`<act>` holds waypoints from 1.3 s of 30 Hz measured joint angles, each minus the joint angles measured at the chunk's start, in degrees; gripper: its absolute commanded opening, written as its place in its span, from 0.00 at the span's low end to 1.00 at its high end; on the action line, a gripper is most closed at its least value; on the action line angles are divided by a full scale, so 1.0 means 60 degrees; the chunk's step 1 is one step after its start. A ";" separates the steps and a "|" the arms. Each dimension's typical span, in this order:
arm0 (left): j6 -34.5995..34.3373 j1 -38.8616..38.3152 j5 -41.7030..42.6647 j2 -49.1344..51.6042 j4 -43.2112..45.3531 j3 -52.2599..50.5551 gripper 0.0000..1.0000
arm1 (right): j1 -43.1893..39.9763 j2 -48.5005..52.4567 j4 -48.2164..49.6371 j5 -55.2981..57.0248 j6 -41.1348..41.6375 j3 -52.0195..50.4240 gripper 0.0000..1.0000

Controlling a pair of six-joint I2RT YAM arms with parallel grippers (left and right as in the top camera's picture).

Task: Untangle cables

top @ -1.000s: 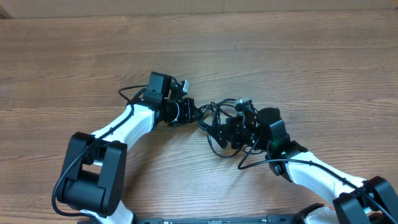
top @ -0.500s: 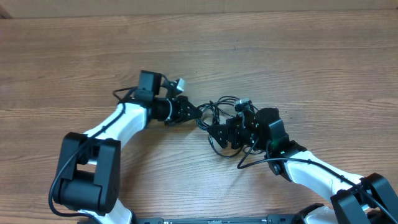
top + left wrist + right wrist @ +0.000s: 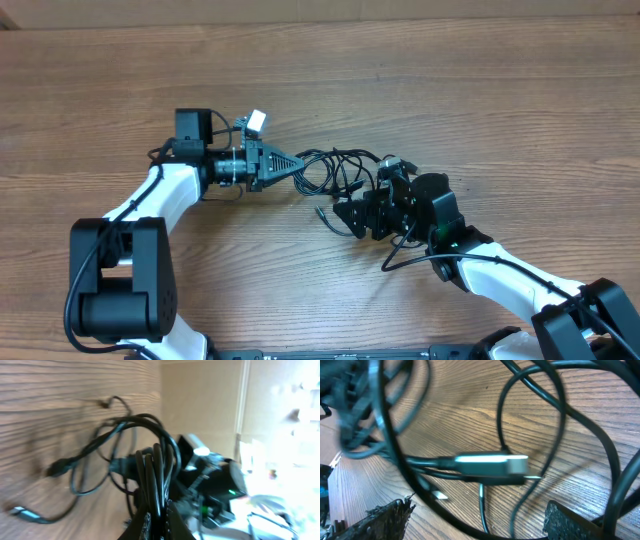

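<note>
Cables point(image 3: 335, 170): tangled heap, well clear of all tabletop point(image 3: 480, 90) edges.
Left pincer point(image 3: 298, 163): clamped on several strands.
Right pincer point(image 3: 345, 215): spread wide over the heap, holding nothing.
Advice: right pins one loop; left draws slowly outward.

cables point(image 3: 335, 165) blocking gap between left claw point(image 3: 299, 160) and right claw point(image 3: 350, 214), open table point(image 3: 450, 80) beyond

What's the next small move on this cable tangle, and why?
Probably close the right gripper on a strand: its jaws stand open over the cables, while the left gripper is shut on a bundle, so anchoring lets a pull separate them.
</note>
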 measured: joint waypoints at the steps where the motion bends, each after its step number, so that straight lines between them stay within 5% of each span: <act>1: -0.0004 0.0047 0.0219 -0.0033 0.0000 0.0000 0.04 | 0.0000 0.0000 0.0000 -0.0004 0.0004 0.0000 0.86; 13: -0.0091 0.0419 0.0911 -0.0160 -0.0102 0.0000 0.04 | 0.0000 0.0000 -0.0131 0.0182 -0.0011 0.0000 0.78; 24: 0.0648 0.0412 -0.1330 -0.0229 -0.2776 0.0000 0.04 | -0.0291 0.0000 -0.1428 0.1118 0.0182 0.0000 0.71; 30: 0.0984 0.0412 -0.1887 -0.0229 -0.2980 0.0000 0.04 | -0.1235 0.0051 -0.2885 0.2167 0.0725 0.0004 0.68; 39: 0.1122 0.0412 -0.2025 -0.0229 -0.3126 0.0000 0.04 | -0.2011 0.0055 -0.2852 0.1832 0.1253 0.0044 0.68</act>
